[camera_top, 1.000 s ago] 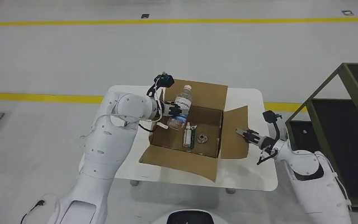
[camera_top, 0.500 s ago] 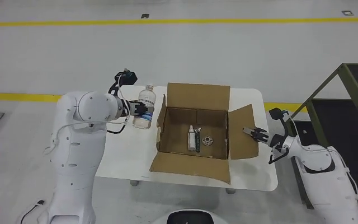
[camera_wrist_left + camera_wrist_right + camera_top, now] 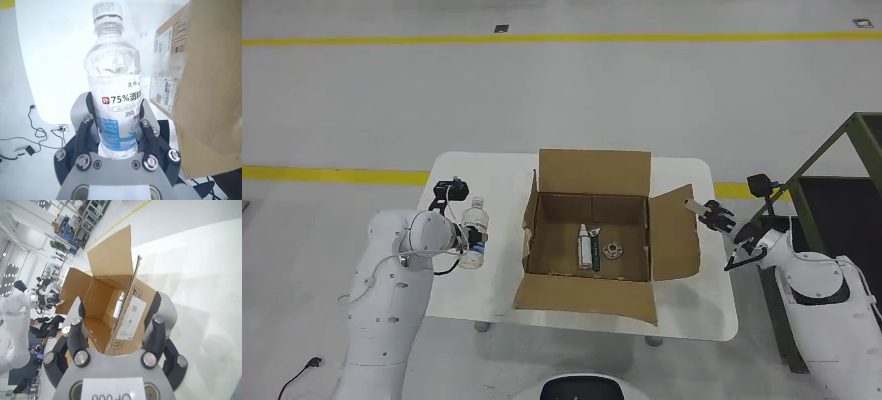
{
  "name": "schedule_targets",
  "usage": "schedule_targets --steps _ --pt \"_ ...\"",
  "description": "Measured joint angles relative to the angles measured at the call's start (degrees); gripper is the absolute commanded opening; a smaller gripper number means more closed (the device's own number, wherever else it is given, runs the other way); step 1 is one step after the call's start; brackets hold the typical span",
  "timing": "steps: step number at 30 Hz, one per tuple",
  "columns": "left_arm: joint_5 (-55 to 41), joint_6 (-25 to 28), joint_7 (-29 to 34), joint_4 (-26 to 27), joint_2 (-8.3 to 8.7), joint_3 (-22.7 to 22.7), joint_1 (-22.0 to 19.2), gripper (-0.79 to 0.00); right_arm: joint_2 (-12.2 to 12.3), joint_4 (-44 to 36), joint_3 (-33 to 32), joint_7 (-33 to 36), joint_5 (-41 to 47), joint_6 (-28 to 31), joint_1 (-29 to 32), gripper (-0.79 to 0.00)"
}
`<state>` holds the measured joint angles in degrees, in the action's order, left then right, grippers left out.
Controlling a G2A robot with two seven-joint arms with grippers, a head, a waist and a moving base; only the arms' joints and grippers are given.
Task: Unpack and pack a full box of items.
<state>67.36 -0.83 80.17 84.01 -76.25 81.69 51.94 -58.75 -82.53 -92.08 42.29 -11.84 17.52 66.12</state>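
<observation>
While the unpacking stands part-done, entries follow by view.

**Top view.**
- Item: bottle (image 3: 475, 230), clear with a white cap, held over the table (image 3: 492, 175) near its edge. It is beside the box (image 3: 594, 170) but apart from it. Whether it is upright or tilted cannot be told.
- Holder: left gripper (image 3: 470, 247).
- Hazard, as judged: a tall, narrow bottle let go this near the edge, or before its base sits flat, would likely tip and roll off.
- Still in the box: small spray bottle (image 3: 585, 245) and round metal part (image 3: 613, 250).
- Right gripper (image 3: 712, 214): just beside the box's outer flap.

**Left wrist view.**
- Left fingers (image 3: 149, 117): clamped on the bottle's labelled lower half, one on each side, with the cap end free.
- Hazard: the hold sits low on a smooth label, so a sharp wrist turn might let the bottle slip or swing. The box wall is near, and a sideways swing could knock it.

**Right wrist view.**
- Right fingers (image 3: 164, 313): wide apart, holding nothing. The flap's edge lies in line between them; contact cannot be told.
- Hazard: advancing or closing here could bend the flap or shove the box.
</observation>
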Motion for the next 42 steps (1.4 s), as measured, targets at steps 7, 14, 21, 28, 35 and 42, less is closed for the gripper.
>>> schedule_targets --steps 7,14,21,28,35,42 --pt "0.4 0.2 -7.5 -7.8 -0.03 -1.8 2.4 -0.785 0.4 -9.6 -1.2 -2.5 -4.1 -5.8 0.3 0.0" --pt "-0.1 0.5 -14.4 -16.9 -0.43 -4.6 1.4 -0.785 0.4 -12.9 1.1 -2.4 -6.1 -5.7 -0.2 0.0" --pt "-0.1 0.3 -18.6 -23.5 -1.1 -7.8 -0.9 -0.785 0.3 -13.9 4.3 -0.5 -5.8 -5.3 -1.2 0.0" --pt "-0.8 0.5 -19.1 -28.8 -1.76 -10.5 -3.4 0.0 -0.1 -12.7 10.2 1.4 -8.9 -6.1 -3.9 0.0" --pt "-2.5 0.3 -18.7 -27.7 -1.66 -10.2 -3.8 0.0 -0.7 -9.0 18.8 8.6 -16.9 -7.3 -9.7 0.0" --pt "-2.5 -1.7 -17.9 -22.6 -1.0 -8.5 -1.9 0.0 -2.5 -4.1 29.7 10.5 -25.6 -8.8 -16.2 -0.785"
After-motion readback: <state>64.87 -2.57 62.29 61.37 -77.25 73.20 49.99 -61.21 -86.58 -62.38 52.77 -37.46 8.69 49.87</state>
